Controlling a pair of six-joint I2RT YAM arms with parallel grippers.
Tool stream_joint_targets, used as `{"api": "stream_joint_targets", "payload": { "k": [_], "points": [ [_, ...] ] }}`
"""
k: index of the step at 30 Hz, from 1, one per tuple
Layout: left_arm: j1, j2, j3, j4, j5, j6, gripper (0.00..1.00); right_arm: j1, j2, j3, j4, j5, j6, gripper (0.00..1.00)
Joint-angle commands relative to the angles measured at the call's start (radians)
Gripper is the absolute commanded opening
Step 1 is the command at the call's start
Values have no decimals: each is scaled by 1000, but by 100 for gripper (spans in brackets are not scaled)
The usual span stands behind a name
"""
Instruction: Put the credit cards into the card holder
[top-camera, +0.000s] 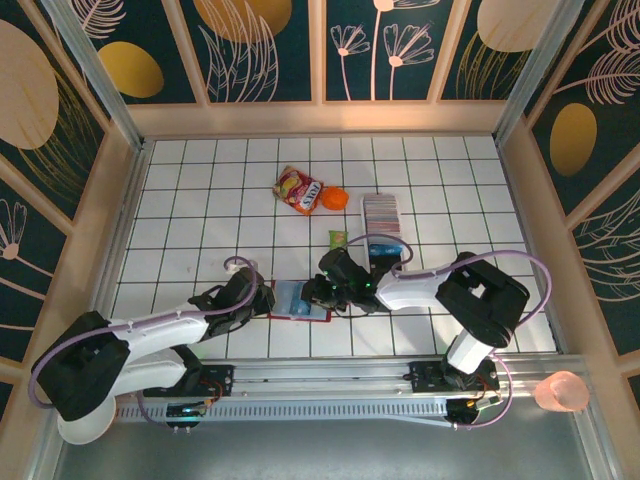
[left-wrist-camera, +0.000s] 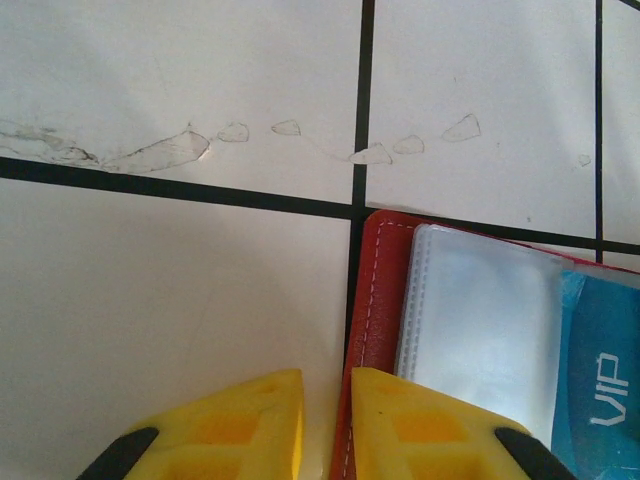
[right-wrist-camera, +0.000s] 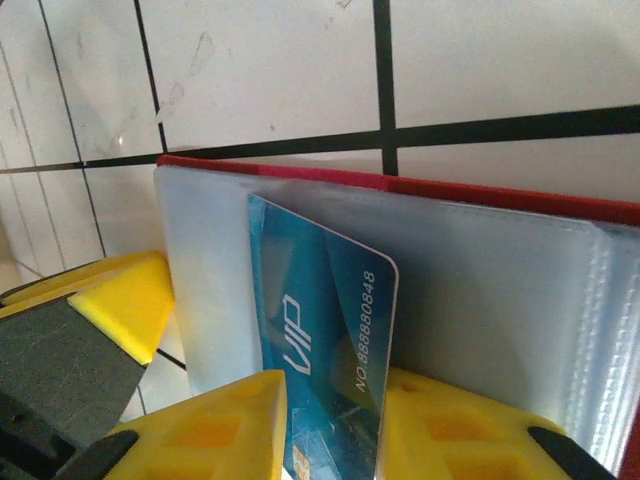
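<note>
The red card holder (top-camera: 298, 300) lies open on the tiles between my two grippers, clear pockets up. A blue VIP credit card (right-wrist-camera: 320, 300) sits partly tucked into one pocket of the card holder (right-wrist-camera: 500, 195). My right gripper (right-wrist-camera: 335, 400) stands open around its near end, the card's edge against the right finger. My left gripper (left-wrist-camera: 327, 385) is at the card holder's left red edge (left-wrist-camera: 385, 290); its fingers are a narrow gap apart, the edge lying by the right finger, and the blue card (left-wrist-camera: 600, 370) shows at far right. More credit cards (top-camera: 381, 212) are stacked behind.
A red-and-yellow snack packet (top-camera: 298, 190) and an orange object (top-camera: 335, 198) lie at the back middle. A small green item (top-camera: 338, 238) sits just behind my right gripper (top-camera: 318, 292). A pink cup (top-camera: 562, 392) stands off the table at front right.
</note>
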Motion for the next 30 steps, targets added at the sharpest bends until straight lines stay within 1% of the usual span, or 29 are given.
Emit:
{"api": "stream_joint_targets", "payload": {
  "k": [1, 9, 16, 19, 22, 25, 30],
  "points": [
    [-5, 44, -9, 46, 60, 6, 17, 10, 17, 52, -102, 55, -42, 29],
    [-5, 68, -15, 62, 89, 7, 12, 22, 64, 101, -130, 46, -66, 24],
    [-5, 74, -17, 68, 98, 9, 11, 35, 89, 138, -147, 49, -80, 21],
    [-4, 73, -22, 71, 105, 4, 11, 43, 98, 164, -161, 51, -88, 24],
    [-5, 64, -26, 69, 106, 3, 11, 54, 104, 201, -228, 84, -106, 28],
    [-5, 50, -33, 63, 102, 0, 11, 60, 93, 212, -284, 122, -109, 29],
    [-5, 37, -43, 61, 116, -4, 11, 61, 70, 184, -279, 131, -87, 29]
  ]
}}
